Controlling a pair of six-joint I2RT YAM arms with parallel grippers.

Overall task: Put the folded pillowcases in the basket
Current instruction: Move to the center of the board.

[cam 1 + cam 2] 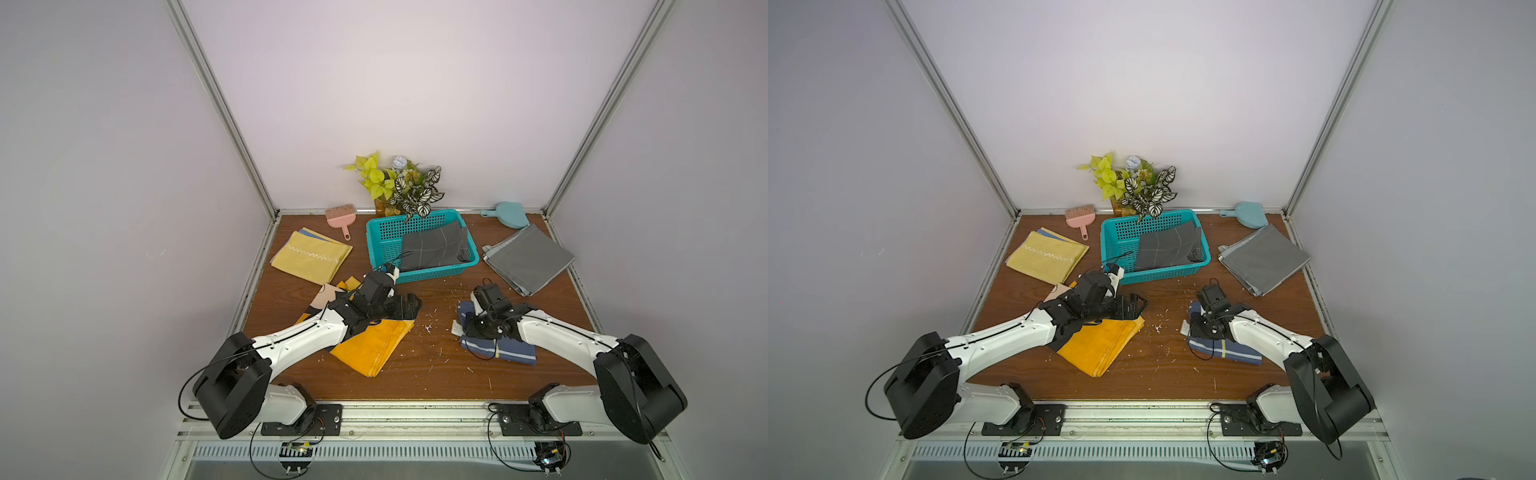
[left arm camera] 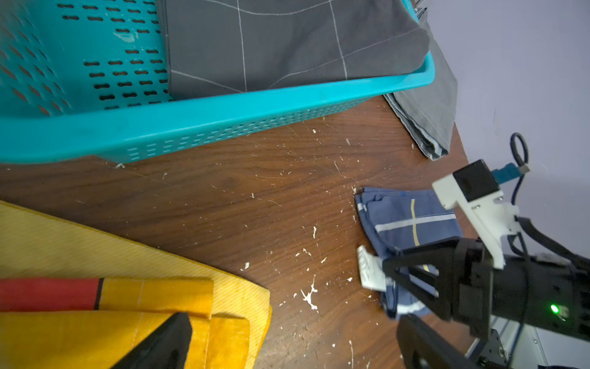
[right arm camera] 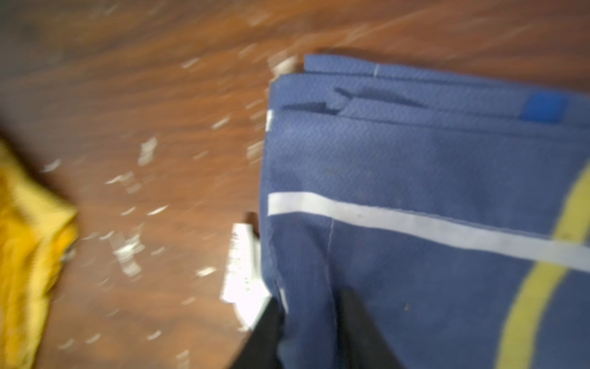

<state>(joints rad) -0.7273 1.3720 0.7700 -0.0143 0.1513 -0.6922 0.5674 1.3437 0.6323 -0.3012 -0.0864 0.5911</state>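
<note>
I see a white-flecked brown wooden tabletop (image 1: 436,374) and pale walls (image 1: 395,104). Nearside of the teal perforated plastic basket (image 1: 432,274), the left gripper (image 1: 415,305) gapes. The right gripper (image 3: 313,326) straddles the folded blue striped pillowcase (image 1: 511,353); I cannot tell if it is clamped.

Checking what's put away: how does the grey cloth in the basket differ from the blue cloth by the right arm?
The grey cloth lies in the basket; the blue cloth on the table. The grey cloth has thin pale grid lines; the blue cloth, white and yellow stripes. The right gripper straddles the blue cloth's edge; nothing grips the grey cloth. Both are folded.
</note>
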